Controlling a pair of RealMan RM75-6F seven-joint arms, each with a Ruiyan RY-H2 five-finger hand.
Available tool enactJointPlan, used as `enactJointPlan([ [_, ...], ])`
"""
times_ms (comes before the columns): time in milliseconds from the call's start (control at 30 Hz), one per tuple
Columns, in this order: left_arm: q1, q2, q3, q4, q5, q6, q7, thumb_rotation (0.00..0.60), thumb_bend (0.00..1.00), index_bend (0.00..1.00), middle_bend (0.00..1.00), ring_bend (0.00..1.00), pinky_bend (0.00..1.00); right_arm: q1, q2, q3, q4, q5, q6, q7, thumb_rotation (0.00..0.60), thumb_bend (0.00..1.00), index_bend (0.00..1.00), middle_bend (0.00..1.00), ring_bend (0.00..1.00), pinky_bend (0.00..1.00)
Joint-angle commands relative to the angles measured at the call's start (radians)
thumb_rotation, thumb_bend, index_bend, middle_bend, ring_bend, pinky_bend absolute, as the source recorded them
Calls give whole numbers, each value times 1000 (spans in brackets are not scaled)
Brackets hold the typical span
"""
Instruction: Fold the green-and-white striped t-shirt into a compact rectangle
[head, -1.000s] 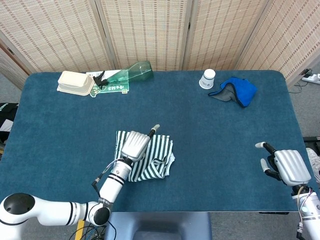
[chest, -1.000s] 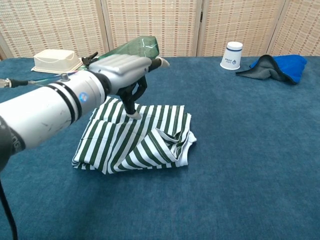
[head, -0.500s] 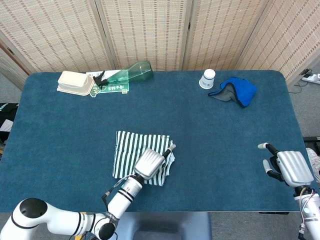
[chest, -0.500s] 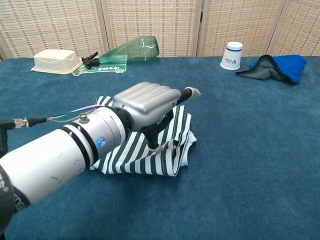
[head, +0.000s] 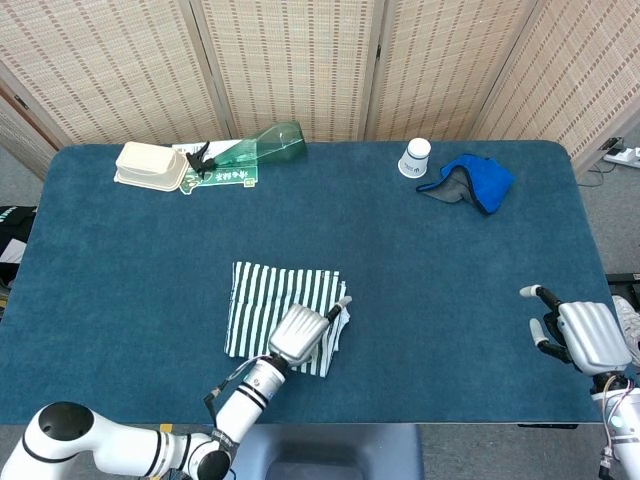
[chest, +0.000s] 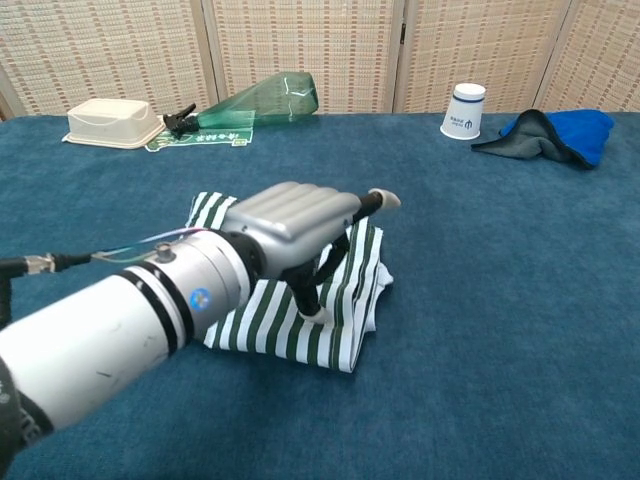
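the left robot hand (chest: 295, 225) presses fingertips into the folded striped t-shirt (head: 262, 300), holding nothing; right robot hand (head: 578, 335) idles, fingers apart. next, likely squaring the rumpled right edge.

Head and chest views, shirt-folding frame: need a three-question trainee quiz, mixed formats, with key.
1. True or false: the left hand rests on the folded green-and-white striped t-shirt.
2. Multiple choice: what lies right beside the white paper cup at the far edge of the blue table? A) cream plastic container B) crumpled blue-and-grey cloth C) green plastic bottle
3. Fill in: the right hand sits near the table's ____ edge, apart from the shirt.

Key: 1 true. 2 B, the blue-and-grey cloth. 3 right.
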Motion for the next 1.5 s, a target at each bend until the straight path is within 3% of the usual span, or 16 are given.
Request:
enactJointPlan([
  [33,49,102,-23,-80,43,38,-73,600,151,0,722,710,878,2,4,1,0,0,-2,-2,600,509,300,948,975,1000],
  [267,156,324,-27,-190,95,103,-202,600,151,0,675,650,861,2,19,8,4,8,-3,-3,600,508,300,916,933,1000],
  [467,252,453,6,-155,163,151,-332,600,150,14,626,576,792,4,20,9,22,20,-14,-7,600,509,300,792,811,989],
  [667,339,511,52,-78,231,214,-402,600,150,77,511,440,671,11,12,5,56,2,-22,-13,600,517,294,569,563,749],
  [833,425,535,77,-19,263,287,-473,600,151,112,447,365,575,15,-20,-8,136,-57,-2,-33,600,530,171,338,319,501],
  [967,497,561,100,12,283,339,-527,600,151,114,427,348,535,2,-65,-13,198,-92,44,-38,600,531,106,221,192,354],
  [1500,746,645,212,43,408,499,-658,600,151,130,418,344,501,-86,-160,-24,321,-99,184,-46,600,509,85,184,157,310],
])
